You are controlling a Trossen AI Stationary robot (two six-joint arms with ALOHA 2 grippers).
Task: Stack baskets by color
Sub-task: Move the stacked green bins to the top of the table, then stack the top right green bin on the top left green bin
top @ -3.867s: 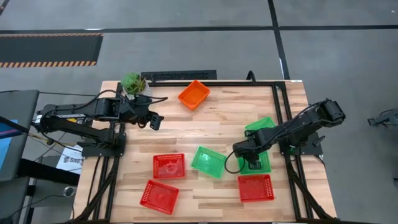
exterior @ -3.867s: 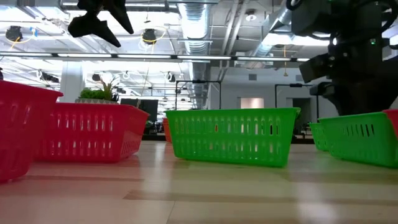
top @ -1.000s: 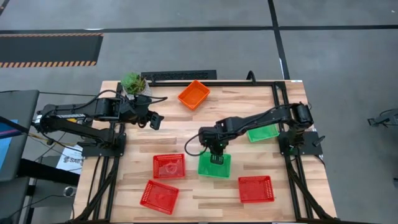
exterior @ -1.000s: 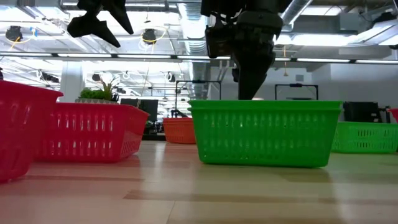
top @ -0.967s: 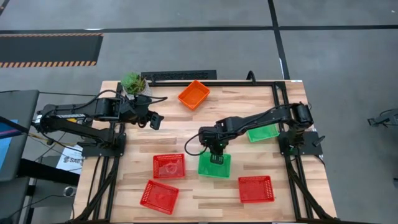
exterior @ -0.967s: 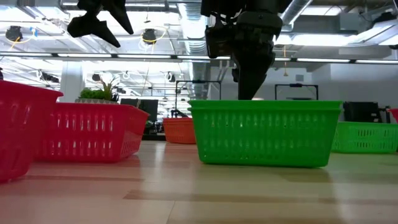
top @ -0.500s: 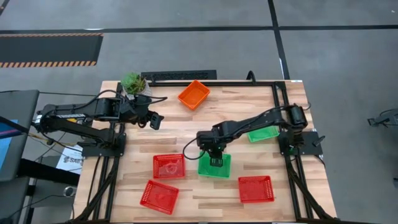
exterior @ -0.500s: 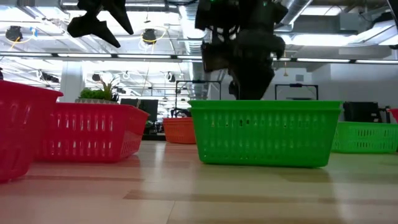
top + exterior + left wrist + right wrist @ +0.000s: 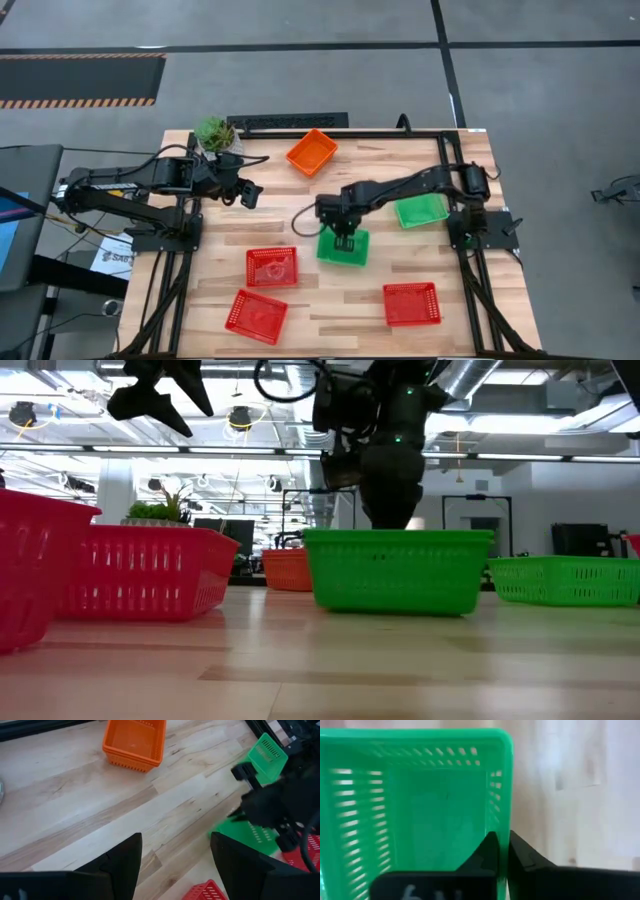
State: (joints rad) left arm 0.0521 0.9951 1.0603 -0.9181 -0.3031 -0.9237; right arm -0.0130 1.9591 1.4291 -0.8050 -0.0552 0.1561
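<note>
A green basket (image 9: pixel 345 252) sits mid-table, and my right gripper (image 9: pixel 343 236) stands over its far rim, shut on it; the low view shows that gripper (image 9: pixel 388 510) coming down behind the basket (image 9: pixel 398 570). A second green basket (image 9: pixel 421 210) rests on its base to the right. An orange basket (image 9: pixel 312 151) lies at the far edge. Three red baskets (image 9: pixel 272 267) (image 9: pixel 256 316) (image 9: pixel 411 303) lie along the near side. My left gripper (image 9: pixel 248 193) hangs open above the far left of the table, and nothing is between its fingers (image 9: pixel 120 865). My right gripper pinches the green basket's far wall (image 9: pixel 507 820), one finger (image 9: pixel 487 851) inside the basket and the other outside. The fingers come steeply from above and stand across the rim. The basket stays level; the low view shows that its base touches the table.
A potted green plant (image 9: pixel 213 133) stands at the far left corner, close to my left arm. Bare wood lies between the orange basket and the held green one, and along the near middle edge. A black frame runs along the table's right side (image 9: pixel 452 170).
My right gripper has gone left across the table and a little toward its far edge. The green basket has gone with it toward the far edge, staying level. The other baskets have stayed where they were.
</note>
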